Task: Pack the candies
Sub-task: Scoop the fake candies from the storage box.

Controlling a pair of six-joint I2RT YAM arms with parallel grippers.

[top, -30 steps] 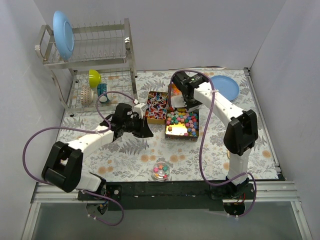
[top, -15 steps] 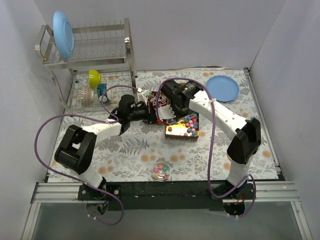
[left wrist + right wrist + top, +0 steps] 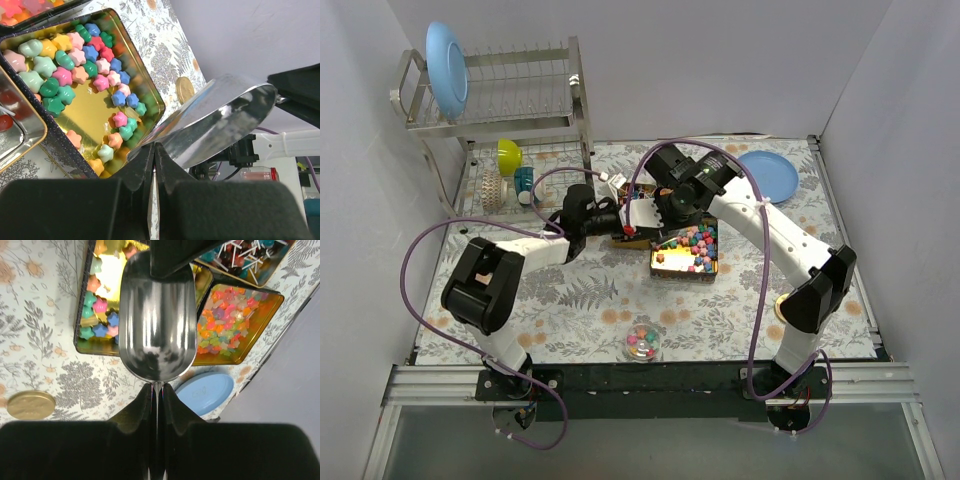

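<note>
Left wrist: candies in gold tin

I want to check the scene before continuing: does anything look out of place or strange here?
Yes, one thing. Both grippers are at the same metal scoop: the left gripper reaches over one end, the right gripper holds the opposite end, above the tins. One arm would normally suffice. I see no candies spilled outside the tins.

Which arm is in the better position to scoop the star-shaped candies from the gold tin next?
Right, probably. The right gripper holds the scoop by its handle above the candies, so it can dip it. The left gripper seems to reach over the front rim, blocking the mouth.
</note>
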